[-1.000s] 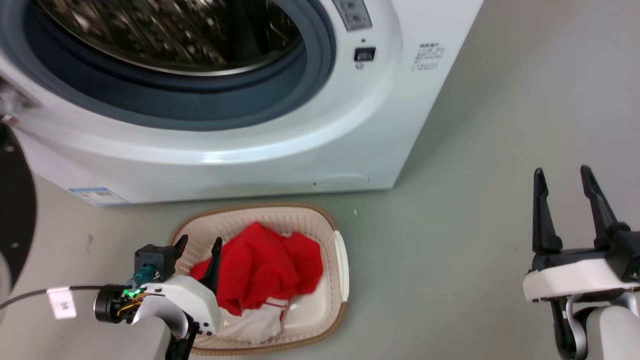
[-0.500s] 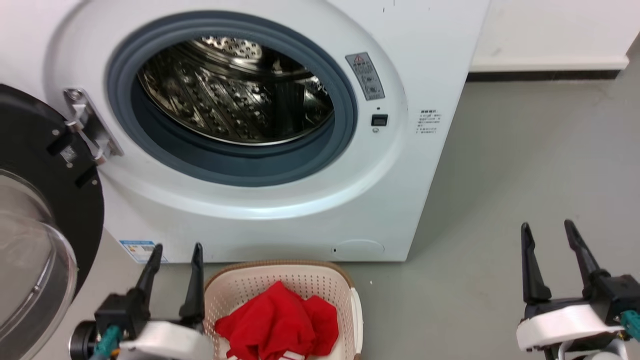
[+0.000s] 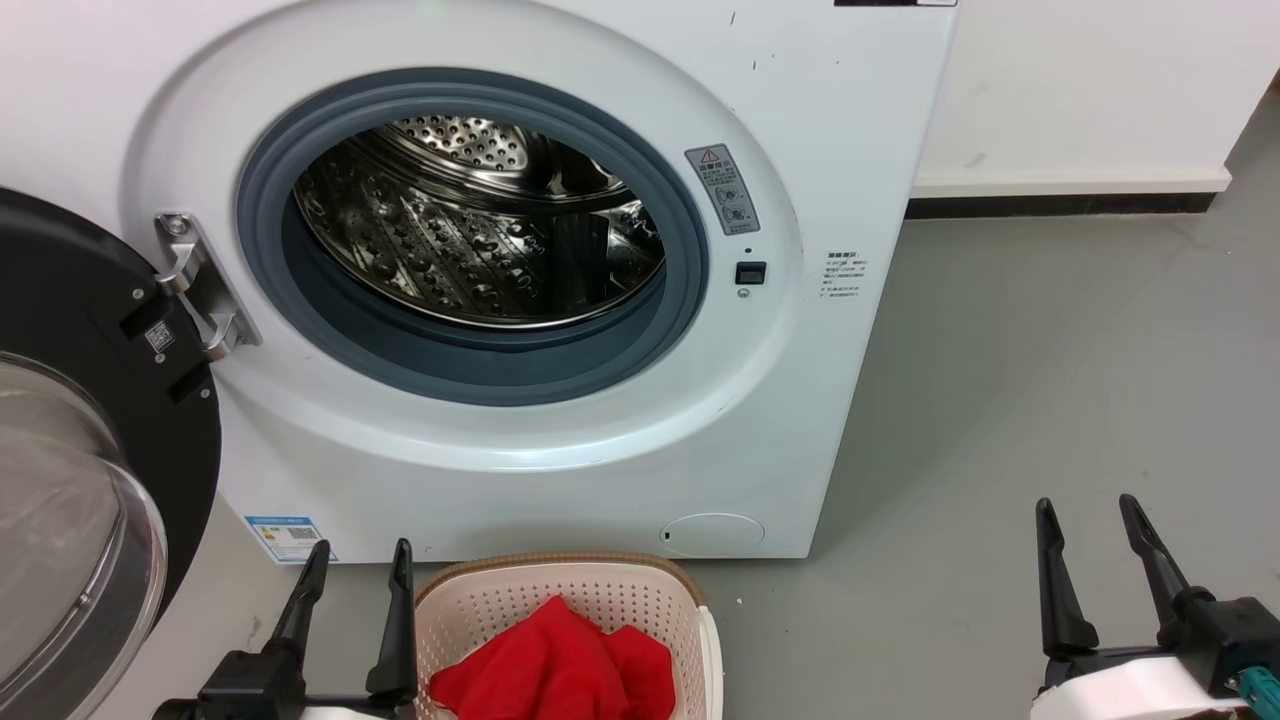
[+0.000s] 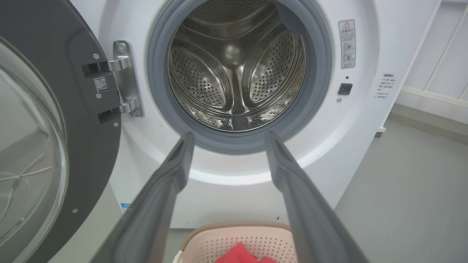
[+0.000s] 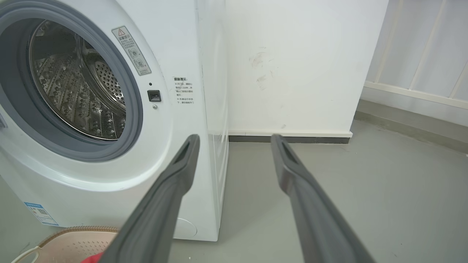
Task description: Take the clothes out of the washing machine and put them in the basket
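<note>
The white washing machine point(image 3: 820, 150) stands with its porthole open, and the steel drum point(image 3: 480, 240) shows bare metal with no fabric in sight. On the floor just in front of it sits the cream basket point(image 3: 560, 563), holding the red clothes point(image 3: 560, 670). My left gripper point(image 3: 358, 552) is open and empty, just left of the basket with its fingers pointing forward. In its wrist view the left gripper point(image 4: 229, 135) points at the drum point(image 4: 237, 73), with the basket point(image 4: 237, 230) below. Far to the right my right gripper point(image 3: 1087, 505) is open and empty over the floor, also seen as the right gripper point(image 5: 234, 138).
The black-framed glass door point(image 3: 90, 420) is swung open at the left, close to my left arm. A white wall with dark skirting point(image 3: 1060, 205) runs behind the grey floor point(image 3: 1050, 350) to the machine's right.
The head camera has tilted up, so the machine's whole porthole now shows. My left gripper has moved from over the basket to its left side, fingers level. The right gripper has moved a little.
</note>
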